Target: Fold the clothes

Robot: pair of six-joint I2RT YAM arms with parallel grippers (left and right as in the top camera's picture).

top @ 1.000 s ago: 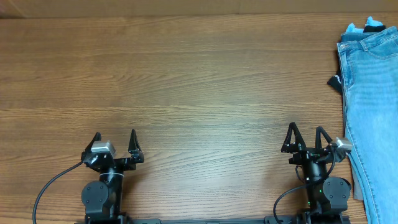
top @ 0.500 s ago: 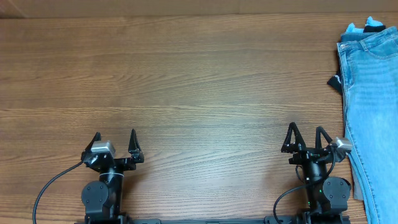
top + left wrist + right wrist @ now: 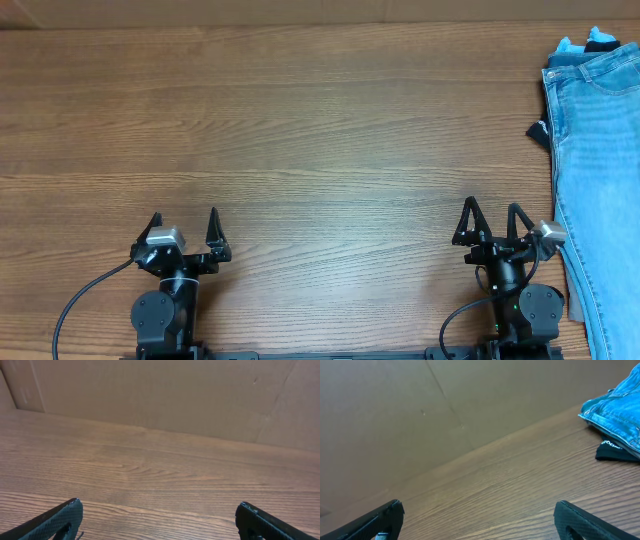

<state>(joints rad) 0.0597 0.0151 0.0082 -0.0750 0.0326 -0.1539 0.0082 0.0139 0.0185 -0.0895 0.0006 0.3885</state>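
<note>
Light-blue denim jeans (image 3: 600, 160) lie lengthwise along the table's right edge, waist at the far end, running out of view on the right. They also show at the right of the right wrist view (image 3: 620, 407). A black garment (image 3: 539, 131) pokes out at their left side, also in the right wrist view (image 3: 615, 452). A sky-blue garment (image 3: 572, 45) and another black bit (image 3: 600, 39) peek out at the far end. My left gripper (image 3: 185, 228) is open and empty at the front left. My right gripper (image 3: 493, 220) is open and empty at the front right, just left of the jeans.
The wooden table (image 3: 300, 140) spreads between and beyond the grippers. A brown cardboard wall (image 3: 160, 395) stands along the table's far edge, also in the right wrist view (image 3: 420, 420). A dark patch (image 3: 577, 313) shows at the jeans' left edge toward the far end.
</note>
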